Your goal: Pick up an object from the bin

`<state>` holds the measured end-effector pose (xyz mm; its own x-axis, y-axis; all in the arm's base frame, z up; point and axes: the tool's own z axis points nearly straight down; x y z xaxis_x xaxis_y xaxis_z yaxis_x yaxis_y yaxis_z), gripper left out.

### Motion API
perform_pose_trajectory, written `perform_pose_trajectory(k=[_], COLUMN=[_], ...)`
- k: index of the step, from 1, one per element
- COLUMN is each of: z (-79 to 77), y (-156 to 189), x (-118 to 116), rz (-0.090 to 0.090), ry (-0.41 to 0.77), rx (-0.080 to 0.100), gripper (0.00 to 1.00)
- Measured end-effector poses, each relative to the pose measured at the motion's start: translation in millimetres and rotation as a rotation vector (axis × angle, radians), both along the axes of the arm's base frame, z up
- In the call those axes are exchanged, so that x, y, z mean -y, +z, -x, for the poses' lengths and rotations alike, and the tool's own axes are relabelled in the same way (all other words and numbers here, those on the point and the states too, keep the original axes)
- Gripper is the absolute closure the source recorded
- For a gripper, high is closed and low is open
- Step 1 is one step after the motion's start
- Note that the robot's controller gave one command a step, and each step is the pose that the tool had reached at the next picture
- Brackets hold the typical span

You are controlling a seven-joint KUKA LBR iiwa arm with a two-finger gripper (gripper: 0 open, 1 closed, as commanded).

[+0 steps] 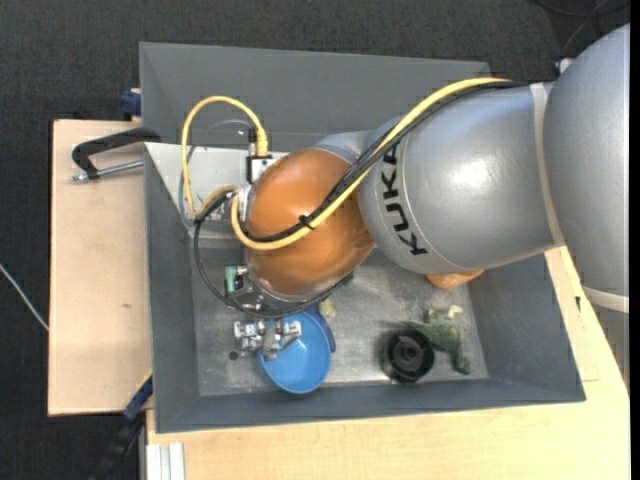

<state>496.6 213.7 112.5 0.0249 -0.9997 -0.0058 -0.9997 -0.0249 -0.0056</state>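
- The big silver-grey robot arm [470,178] reaches in from the right and covers much of the upper middle of the bin.
- The grey metal bin [300,93] lies beneath it, with most of its loose things along the near edge of the floor.
- A rounded orange cover [300,223] sits on the arm's wrist, with a yellow cable [215,103] looping up and over it.
- A blue round plastic dish [305,363] lies at the near edge, left of centre.
- A black round ribbed part [407,355] lies to the right of the dish, apart from it.
- A small green, leafy-looking piece [450,340] lies just beside the black part, on its right.
- The metal end effector [262,336] hangs below the orange cover, over the left rim of the blue dish; I cannot tell from here whether it is open or closed, or touching the dish.
- A small orange lump [455,279] peeks out from under the arm.
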Motion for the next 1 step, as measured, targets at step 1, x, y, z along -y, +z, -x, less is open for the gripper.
perform_pose_trajectory(k=[1], z=[-1.1], y=[16.7], x=[-2.1], rz=[0.0], ry=[-0.002], rx=[0.0], gripper=[1.0])
